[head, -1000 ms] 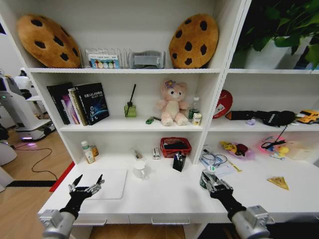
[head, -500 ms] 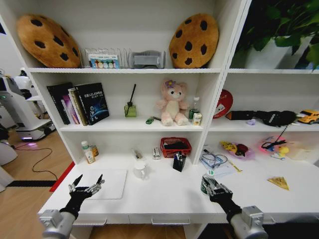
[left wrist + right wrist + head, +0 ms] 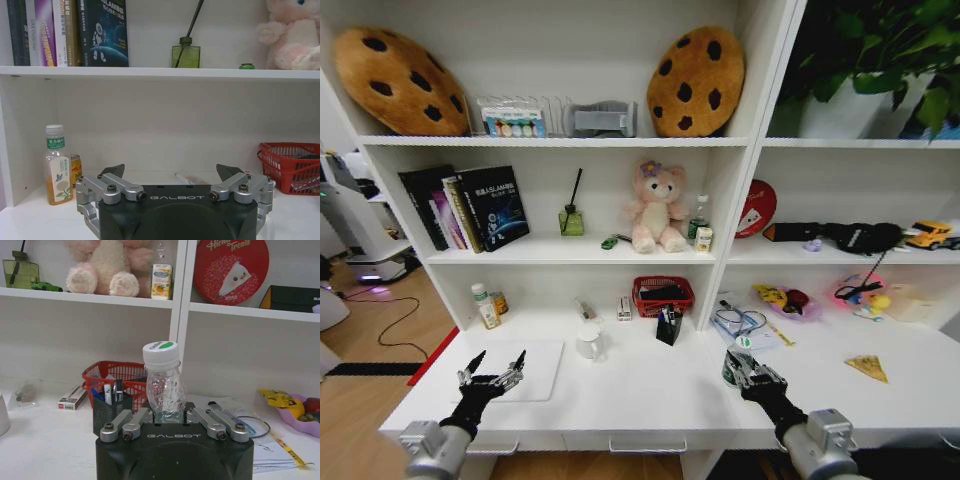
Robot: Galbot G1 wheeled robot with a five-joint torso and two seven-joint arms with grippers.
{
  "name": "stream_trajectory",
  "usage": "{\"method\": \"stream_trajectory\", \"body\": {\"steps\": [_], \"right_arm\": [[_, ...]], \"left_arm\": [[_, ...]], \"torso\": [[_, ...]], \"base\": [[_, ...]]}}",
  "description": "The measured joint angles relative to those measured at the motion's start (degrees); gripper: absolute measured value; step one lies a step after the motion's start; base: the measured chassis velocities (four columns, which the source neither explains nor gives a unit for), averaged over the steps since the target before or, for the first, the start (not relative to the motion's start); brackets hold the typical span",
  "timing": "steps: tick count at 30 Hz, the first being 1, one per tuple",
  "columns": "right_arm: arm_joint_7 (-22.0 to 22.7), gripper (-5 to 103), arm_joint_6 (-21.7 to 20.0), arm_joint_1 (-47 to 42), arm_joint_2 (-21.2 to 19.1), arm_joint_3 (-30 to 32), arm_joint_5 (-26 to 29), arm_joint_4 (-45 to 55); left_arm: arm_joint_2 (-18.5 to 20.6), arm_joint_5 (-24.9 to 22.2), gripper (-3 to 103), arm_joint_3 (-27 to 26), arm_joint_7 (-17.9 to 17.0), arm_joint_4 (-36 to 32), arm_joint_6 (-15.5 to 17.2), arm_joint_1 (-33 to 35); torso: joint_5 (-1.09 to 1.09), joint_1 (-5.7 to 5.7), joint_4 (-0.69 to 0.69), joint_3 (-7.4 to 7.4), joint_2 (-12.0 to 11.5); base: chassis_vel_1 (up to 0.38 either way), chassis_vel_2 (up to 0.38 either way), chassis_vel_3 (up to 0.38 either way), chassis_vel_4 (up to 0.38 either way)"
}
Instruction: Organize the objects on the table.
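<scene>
My right gripper (image 3: 752,377) is shut on a small clear bottle (image 3: 737,360) with a green-topped white cap, low over the white table (image 3: 650,392) near its front right. In the right wrist view the bottle (image 3: 163,390) stands upright between the fingers (image 3: 131,421) of the gripper (image 3: 167,419). My left gripper (image 3: 492,377) hangs open over the near edge of a flat silver laptop (image 3: 538,362) at the front left, with nothing between its fingertips (image 3: 114,171). A black pen holder (image 3: 668,325) stands mid-table. A tiny green toy car (image 3: 608,242) lies on the shelf above.
A white mug (image 3: 588,342) stands beside the laptop. A red mesh basket (image 3: 662,294) and a tea bottle (image 3: 480,306) stand against the back wall. A pink plush bear (image 3: 654,206) sits on the shelf. Papers and cables (image 3: 745,325) lie right of the shelf post.
The whole head view has shifted a little to the left, so the camera moved. My right gripper drew slightly nearer with the bottle. The left gripper is unchanged.
</scene>
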Motion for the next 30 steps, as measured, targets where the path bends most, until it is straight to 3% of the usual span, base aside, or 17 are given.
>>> {"method": "stream_trajectory", "body": {"steps": [30], "right_arm": [[1.09,25,-0.18,0.87,-0.15,-1.1,0.83,-0.04]], "left_arm": [[0.0,0.0,100,0.0,-0.02,0.0,0.0,0.0]], "torso": [[0.0,0.0,-0.01,0.0,0.0]], "base": [[-0.101,-0.093,0.092,0.092]]}}
